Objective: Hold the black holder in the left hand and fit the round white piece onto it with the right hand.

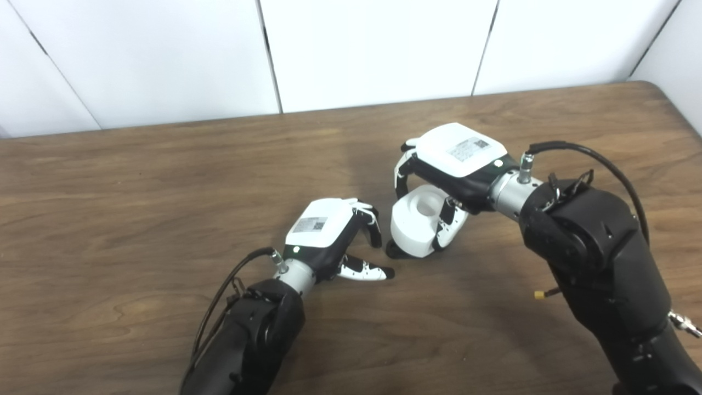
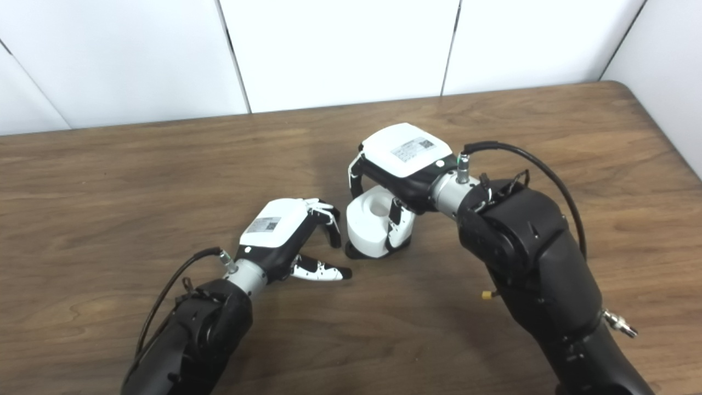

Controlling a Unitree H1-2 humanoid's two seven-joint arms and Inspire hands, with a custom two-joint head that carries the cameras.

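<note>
The round white piece (image 1: pixel 417 222) with a hole in its top stands near the middle of the table. Under its lower left edge a small black part shows, apparently the black holder (image 1: pixel 394 252); the rest of it is hidden. My right hand (image 1: pixel 458 164) is over the white piece, shut on it with fingers at the far side and thumb at the near side. My left hand (image 1: pixel 329 236) is just left of the piece, low over the table. It is open, holding nothing, and its fingertips are a little apart from the piece and the black part.
The brown wooden table (image 1: pixel 137 219) runs back to a white panelled wall (image 1: pixel 373 49). Its rounded right corner (image 1: pixel 672 101) is at the far right. A black cable (image 1: pixel 603 162) loops over my right wrist.
</note>
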